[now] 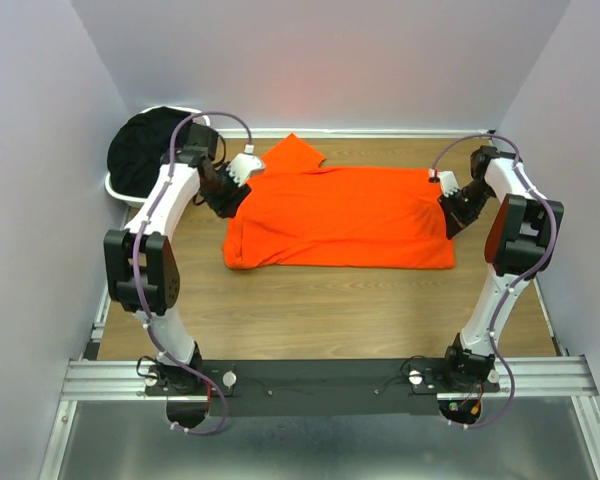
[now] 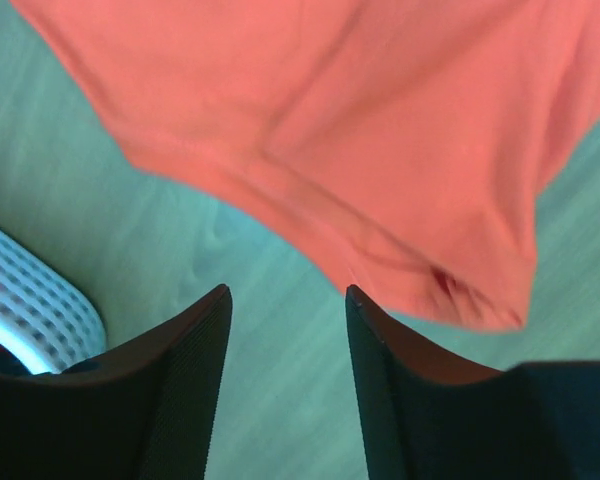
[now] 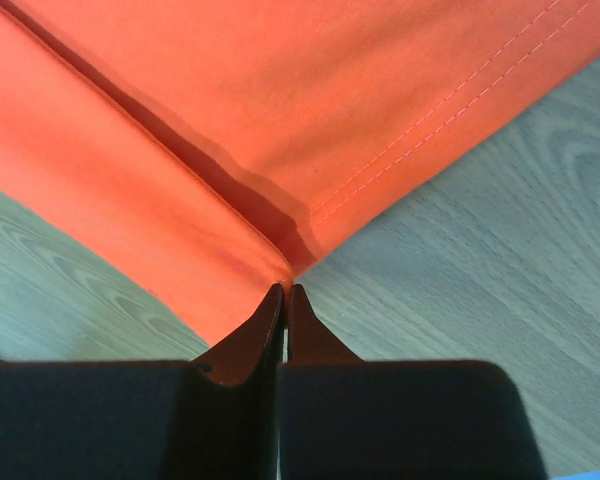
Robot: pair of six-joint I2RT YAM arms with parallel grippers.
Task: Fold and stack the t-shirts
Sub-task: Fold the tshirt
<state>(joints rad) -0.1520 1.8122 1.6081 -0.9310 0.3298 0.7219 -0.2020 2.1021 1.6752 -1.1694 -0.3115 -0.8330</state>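
Orange t-shirt (image 1: 350, 220) lies flat across the far half of the table (image 1: 320, 310), an arm at each end.

From above, the left gripper (image 1: 232, 198) sits at the shirt's left end and the right gripper (image 1: 452, 215) at its right edge; black t-shirts (image 1: 145, 150) fill the white basket (image 1: 115, 188) at far left. In the left wrist view, the fingers (image 2: 170, 380) stand spread over bare wood, holding nothing, with the shirt's sleeve just beyond and the basket's mesh beside them. In the right wrist view, the fingers (image 3: 250, 345) are pressed together, tips meeting the shirt's folded edge; whether any cloth is caught cannot be told.
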